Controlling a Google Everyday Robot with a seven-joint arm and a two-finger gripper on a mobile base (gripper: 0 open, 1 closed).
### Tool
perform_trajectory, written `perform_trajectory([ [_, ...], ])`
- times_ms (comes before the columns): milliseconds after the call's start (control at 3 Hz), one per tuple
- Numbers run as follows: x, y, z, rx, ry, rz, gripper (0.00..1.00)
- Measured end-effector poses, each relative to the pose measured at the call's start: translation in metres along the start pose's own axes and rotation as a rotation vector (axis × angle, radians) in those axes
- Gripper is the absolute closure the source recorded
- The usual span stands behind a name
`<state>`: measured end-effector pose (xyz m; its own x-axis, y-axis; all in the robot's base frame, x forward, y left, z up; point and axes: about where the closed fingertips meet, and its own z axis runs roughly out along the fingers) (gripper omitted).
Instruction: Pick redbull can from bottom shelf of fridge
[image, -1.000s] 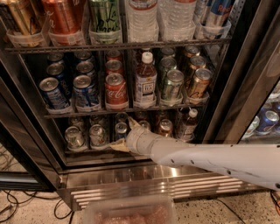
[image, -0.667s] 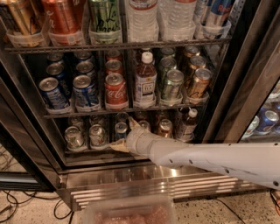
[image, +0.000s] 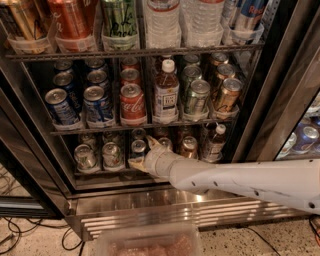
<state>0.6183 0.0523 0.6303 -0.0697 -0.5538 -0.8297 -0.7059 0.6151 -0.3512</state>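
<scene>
- Blue-and-silver redbull can (image: 138, 149): front row of the bottom shelf (image: 100, 173) of the fridge (image: 125, 202).
- Gripper (image: 141, 152): spread wide around it, not yet closed.
- Hazard: if you close off-centre, it tips or knocks the silver can (image: 112, 154) just beside it.

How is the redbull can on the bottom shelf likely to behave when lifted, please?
The redbull can looks slim and upright, so it may tip if nudged. Its smooth metal is probably slippery. The gripper is right at it on the bottom shelf; a silver can alongside might get bumped.
</scene>
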Motion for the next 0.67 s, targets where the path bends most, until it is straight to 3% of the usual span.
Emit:
perform_trajectory([
  [333, 0.0001, -0.0002, 0.0005, 0.001, 0.0, 0.001, 0.34],
  [667, -0.0004, -0.0007, 0.0038, 0.006, -0.001, 0.007, 0.52],
])
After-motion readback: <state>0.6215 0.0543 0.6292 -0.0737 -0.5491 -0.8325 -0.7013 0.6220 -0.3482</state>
